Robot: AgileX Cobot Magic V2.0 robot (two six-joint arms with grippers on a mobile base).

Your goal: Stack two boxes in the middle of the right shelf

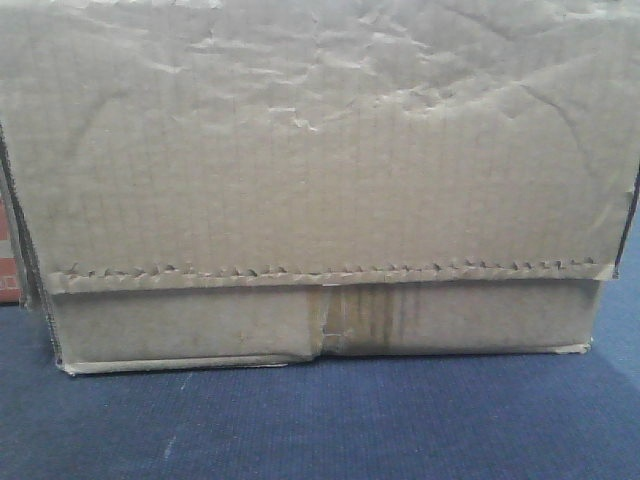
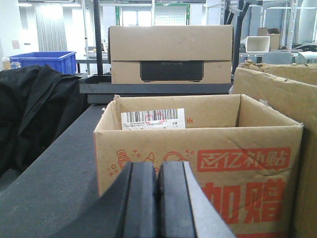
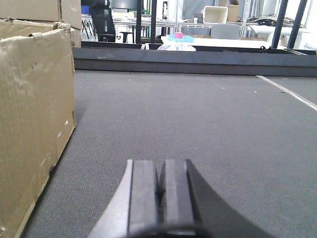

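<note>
Right wrist-mounted view puts the box [image 3: 29, 124] on the surface [image 3: 198, 124], just left of the right claw [image 3: 159, 166], pressed together and empty; left claw [image 2: 157, 168], also pressed together, faces a printed carton [image 2: 237, 158]; right arm likely nearer.

A blue plastic bin [image 2: 42, 60] stands in the background behind a heap of black cloth [image 2: 34, 111].

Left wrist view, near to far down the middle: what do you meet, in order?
Left gripper, fingers together → open cardboard box with red print → closed brown box with a dark front panel.
</note>
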